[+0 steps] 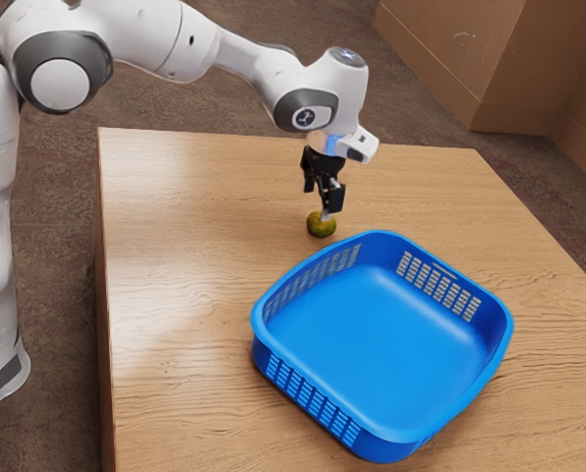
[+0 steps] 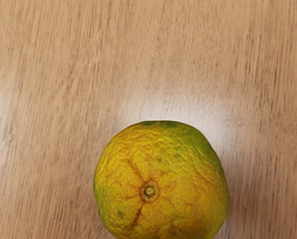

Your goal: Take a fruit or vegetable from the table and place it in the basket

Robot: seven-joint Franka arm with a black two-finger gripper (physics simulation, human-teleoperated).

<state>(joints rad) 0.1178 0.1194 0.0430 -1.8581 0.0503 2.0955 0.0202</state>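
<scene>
Hovering right above the citrus fruit [image 1: 322, 225], the gripper [image 1: 322, 203] has its fingers apart, nothing pinched between them! The fruit should handle light and fairly firm, its peel giving slightly, apt to roll if nudged; a level hold across its widest part looks safest, with no hard squeeze. And what a look: round, a touch squat, wrinkled yellow and green, with orange-brown creases around the stem end (hardly a beauty-contest peel). It sits on the bench [image 1: 195, 206], between the bench's upper edge in the exterior view and the blue basket [image 1: 377, 444], just beside its rim.
</scene>
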